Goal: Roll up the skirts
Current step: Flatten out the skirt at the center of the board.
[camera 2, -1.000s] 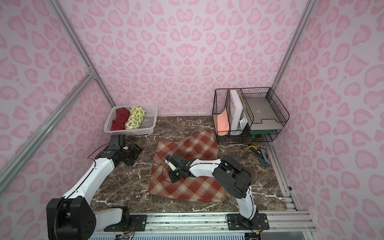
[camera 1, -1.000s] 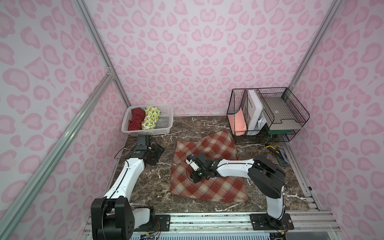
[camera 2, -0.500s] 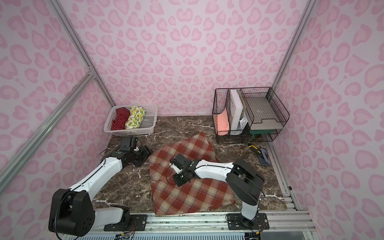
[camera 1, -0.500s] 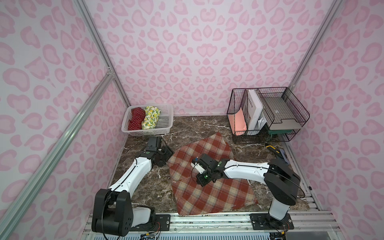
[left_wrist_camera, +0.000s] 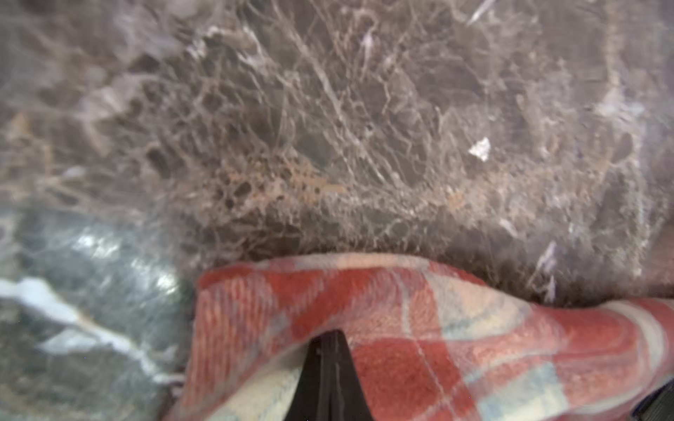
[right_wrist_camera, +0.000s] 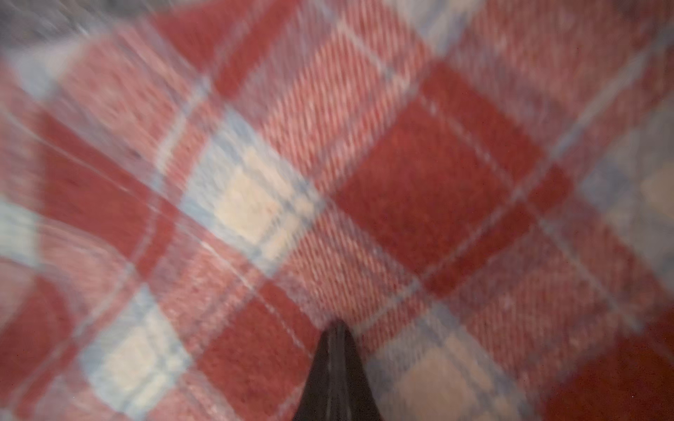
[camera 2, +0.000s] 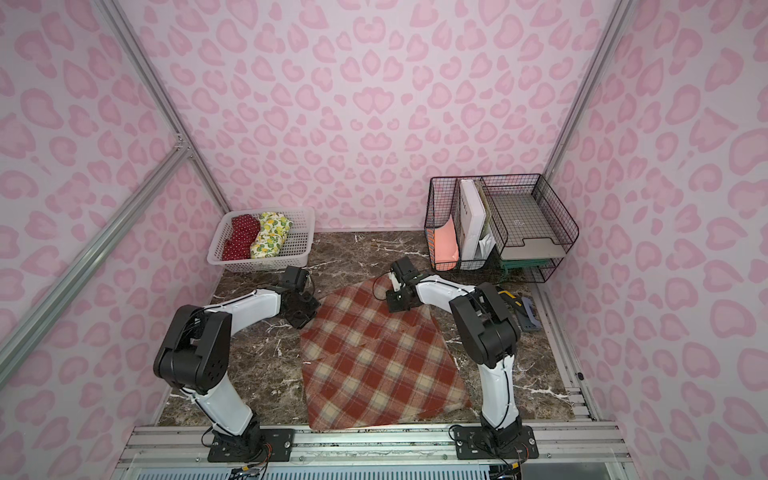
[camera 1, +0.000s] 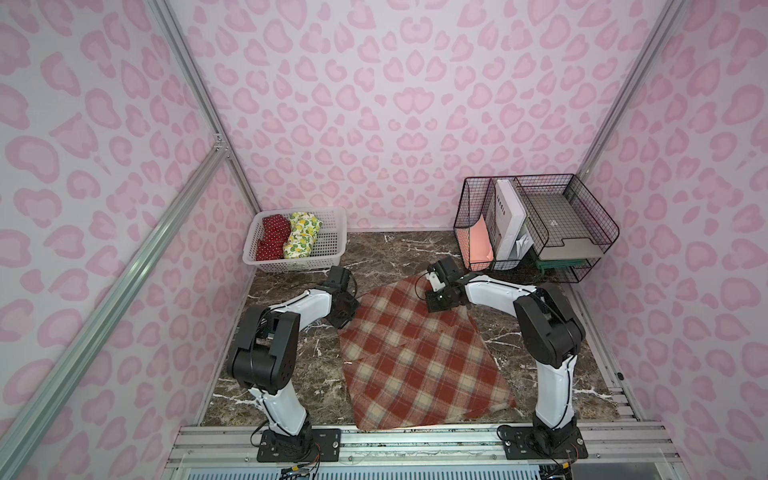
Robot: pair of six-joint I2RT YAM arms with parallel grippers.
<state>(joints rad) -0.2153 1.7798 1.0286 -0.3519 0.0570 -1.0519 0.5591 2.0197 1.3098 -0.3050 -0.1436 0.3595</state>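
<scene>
Item: bimanual station, marble tabletop (camera 1: 386, 255); left arm bent at the elbow, forearm reaching forward and inward, wrist turned down at the plaid skirt's (camera 1: 415, 357) left far corner; left gripper (camera 1: 347, 323) closed to a point in the left wrist view (left_wrist_camera: 330, 340), the skirt's corner gathered at its tips and raised off the marble, a shadow beneath the edge; right arm upright from its base, elbow high, forearm reaching forward and inward to the skirt's far right edge; right gripper (camera 1: 437, 306) pointing down, jaws together in the right wrist view (right_wrist_camera: 337, 330), tips against the weave; that view is blurred, so a pinch of cloth cannot be confirmed; plaid skirt lies spread flat mid-table between the two arms, its long axis running from the grippers at the far end to the near rail, slanting a little to the right at the near end, one corner pointing towards the back wall, the near edge touching the rail; red dotted skirt (camera 1: 272, 239) and lemon skirt (camera 1: 303, 239), both rolled, side by side in the white basket (camera 1: 334, 235) at the far left, long axes running near to far; wire organiser (camera 1: 582, 208) at the far right.
</scene>
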